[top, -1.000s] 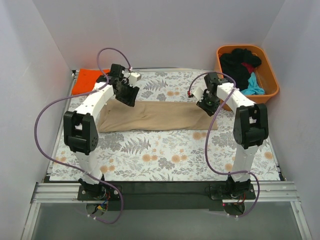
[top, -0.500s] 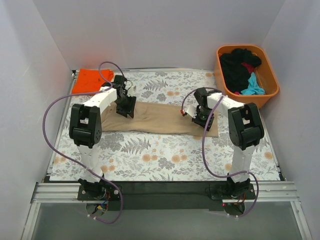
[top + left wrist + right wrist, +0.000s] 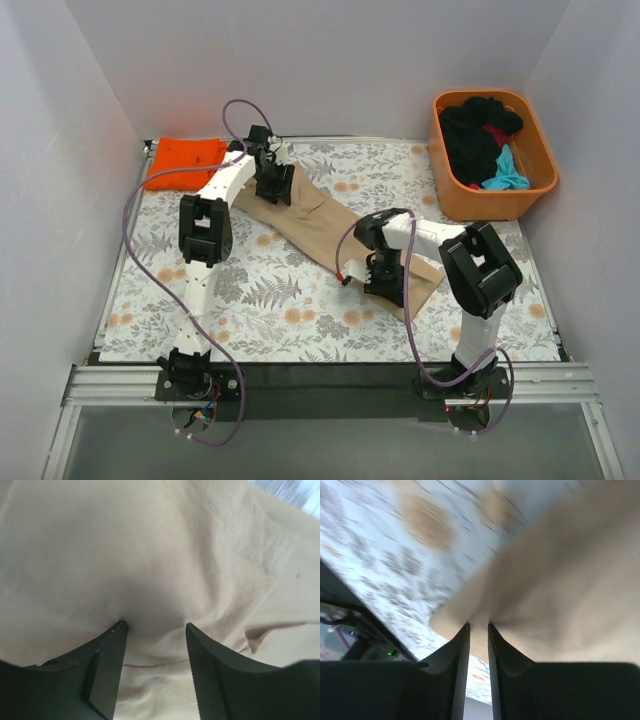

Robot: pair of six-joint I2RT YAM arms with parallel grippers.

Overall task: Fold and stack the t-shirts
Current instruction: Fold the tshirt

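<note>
The tan t-shirt (image 3: pixel 318 222), folded into a long strip, lies slanted across the floral mat from back left to front right. My left gripper (image 3: pixel 275 188) is open over its back-left end; in the left wrist view the fingers (image 3: pixel 107 660) stand about half open with the tan cloth (image 3: pixel 150 555) beneath them. My right gripper (image 3: pixel 383 280) is shut on the thin front-right edge of the shirt (image 3: pixel 570 580), with the jaws almost touching. A folded bright orange t-shirt (image 3: pixel 185 160) lies at the back left corner.
An orange plastic tub (image 3: pixel 455 195) stands at the back right, holding black (image 3: pixel 470 130), red and teal (image 3: pixel 505 170) t-shirts. White walls close in the left, back and right sides. The floral mat (image 3: pixel 300 320) covers the table.
The tan shirt swung from lying level to slanted. My left gripper moved back and right over its end; my right gripper came forward and left with the other end.
</note>
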